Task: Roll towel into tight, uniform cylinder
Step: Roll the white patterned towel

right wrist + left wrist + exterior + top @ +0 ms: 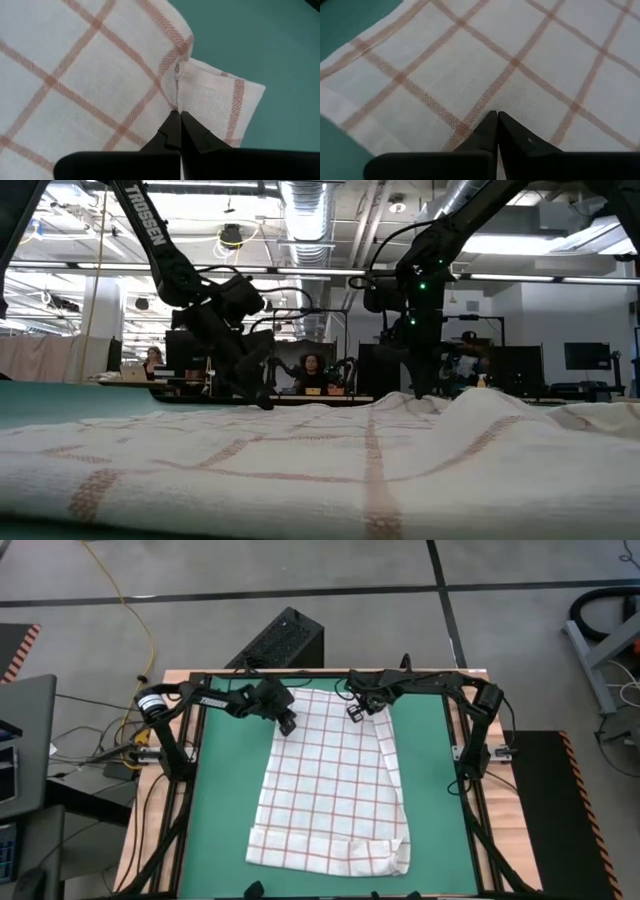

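Observation:
The towel (330, 780), white with a red-brown grid, lies spread on the green mat (225, 790). Its near end (330, 855) is turned over in a narrow band. My left gripper (288, 727) is shut at the towel's far left corner, with its tips down on the cloth (497, 116). At the far right corner my right gripper (354, 713) is shut on the cloth (179, 115). In the low view both grippers (266, 404) (418, 392) reach down to the towel's far edge. My left gripper's shut tips meet on the flat cloth just inside the towel's far left corner (485, 102), slanting down from the far left. The fingers hide whether any cloth is caught between them. The towel lies flat on the mat around them. My right gripper pinches a small raised pucker of cloth beside the far right corner's hem (176, 92) between its two fingertips, from above, pointing steeply down. The corner flap (225, 95) lies on the mat beside the tips; a long raised fold runs down the towel's right side.
Black frame rails (190, 770) run round the mat on the wooden table. A black box (285, 635) sits beyond the far edge, and cables and a laptop (25, 740) lie to the left. Bare mat (430, 790) flanks the towel. People sit in the room behind (312, 370).

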You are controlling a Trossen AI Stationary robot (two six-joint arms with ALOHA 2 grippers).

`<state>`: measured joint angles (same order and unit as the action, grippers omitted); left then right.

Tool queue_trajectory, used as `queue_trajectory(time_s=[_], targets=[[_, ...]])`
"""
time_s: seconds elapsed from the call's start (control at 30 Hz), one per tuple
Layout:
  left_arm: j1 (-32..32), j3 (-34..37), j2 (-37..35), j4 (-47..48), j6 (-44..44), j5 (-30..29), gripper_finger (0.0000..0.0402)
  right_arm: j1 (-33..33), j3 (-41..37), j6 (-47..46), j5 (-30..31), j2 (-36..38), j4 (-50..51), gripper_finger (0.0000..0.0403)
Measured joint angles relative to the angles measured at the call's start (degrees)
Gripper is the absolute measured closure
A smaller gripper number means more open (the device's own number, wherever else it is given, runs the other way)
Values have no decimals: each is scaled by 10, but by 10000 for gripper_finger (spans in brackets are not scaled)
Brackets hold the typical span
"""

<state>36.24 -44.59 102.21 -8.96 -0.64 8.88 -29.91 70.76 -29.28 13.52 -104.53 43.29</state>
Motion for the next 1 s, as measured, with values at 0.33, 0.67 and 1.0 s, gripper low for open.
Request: queue_trajectory(time_s=[0.33, 0.67, 1.0], targets=[[6, -1, 0, 30, 6, -23, 401, 2, 0, 15, 2, 10, 20, 392], [6, 0, 0, 34, 13, -22, 401, -23, 1, 22, 48, 67, 31, 392], [6, 0, 0, 39, 20, -22, 401, -41, -24, 24, 51, 68, 55, 391]])
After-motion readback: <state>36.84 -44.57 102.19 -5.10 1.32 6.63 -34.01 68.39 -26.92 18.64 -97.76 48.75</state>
